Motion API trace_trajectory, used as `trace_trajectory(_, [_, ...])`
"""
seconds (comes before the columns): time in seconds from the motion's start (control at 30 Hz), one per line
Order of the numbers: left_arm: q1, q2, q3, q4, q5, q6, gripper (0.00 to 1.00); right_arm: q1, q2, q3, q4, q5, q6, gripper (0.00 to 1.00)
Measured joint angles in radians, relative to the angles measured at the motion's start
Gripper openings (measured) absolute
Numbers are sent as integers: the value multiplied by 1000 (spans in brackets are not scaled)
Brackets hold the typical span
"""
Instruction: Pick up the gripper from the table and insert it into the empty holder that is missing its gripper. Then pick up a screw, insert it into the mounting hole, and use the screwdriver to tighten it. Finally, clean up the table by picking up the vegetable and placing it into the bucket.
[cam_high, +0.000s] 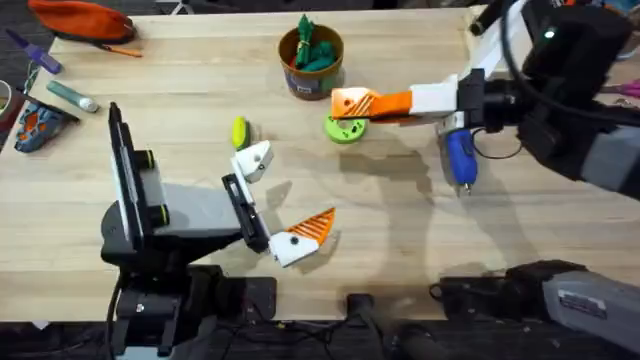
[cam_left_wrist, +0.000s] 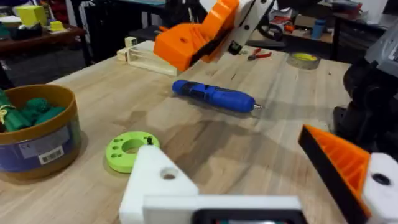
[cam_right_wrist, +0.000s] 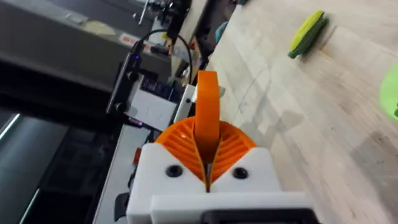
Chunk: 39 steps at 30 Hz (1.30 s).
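Open table (cam_high: 400, 240) lies between green disc (cam_high: 345, 129) and screwdriver (cam_high: 460, 157).

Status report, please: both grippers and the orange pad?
Right gripper shut on the orange pad, off the table. Left gripper open, holder empty. Vegetable lies beside holder.

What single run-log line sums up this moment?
right gripper: shut on orange pad, above green disc | left gripper: open, one holder bare | screwdriver: on table | vegetable: outside bucket

This was a robotics lab or workshop: a pale wooden counter (cam_high: 400, 220) carried two arms, while in the left wrist view's upper right lay pliers (cam_left_wrist: 259, 55) and a tape roll (cam_left_wrist: 304, 59) among cluttered benches.
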Motion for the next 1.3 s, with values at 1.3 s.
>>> trace_trajectory(1.3, [0, 0, 0, 0, 0, 0, 987, 11, 297, -134, 666, -226, 499, 9])
